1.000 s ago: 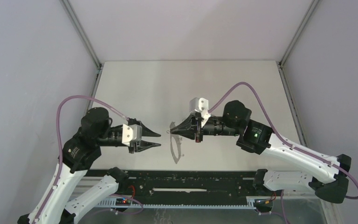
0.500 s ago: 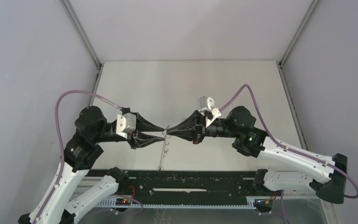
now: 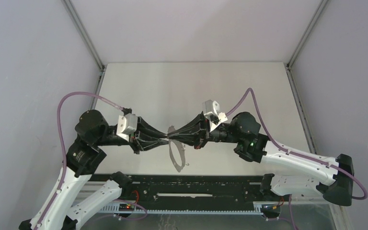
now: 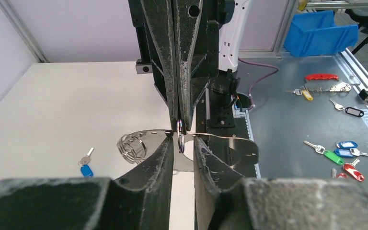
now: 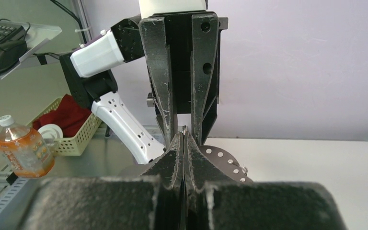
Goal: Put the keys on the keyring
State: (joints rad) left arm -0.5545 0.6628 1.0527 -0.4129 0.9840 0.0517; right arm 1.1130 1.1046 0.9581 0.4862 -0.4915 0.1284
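The keyring (image 3: 178,166) hangs above the table between my two grippers, its flat band showing in the left wrist view (image 4: 235,143) and the right wrist view (image 5: 220,158). My right gripper (image 3: 173,137) (image 5: 184,137) is shut on a small wire loop (image 4: 180,142) at the keyring's rim. My left gripper (image 3: 166,139) (image 4: 180,146) is open, tip to tip with the right one, one finger on each side of that loop. The blue-headed key (image 4: 86,168) lies on the table. The green-headed key is not in view on the table.
A bundle of wire loops (image 4: 130,146) hangs on the keyring's far side. Off the table, a grey bench holds several tagged keys (image 4: 338,152) and a blue bin (image 4: 321,36). A basket (image 5: 69,129) and a bottle (image 5: 26,148) stand on the same side.
My left gripper has moved up and met the right gripper's tips. The right gripper shifted slightly left, and the hanging keyring swung and turned its face more toward the top camera.
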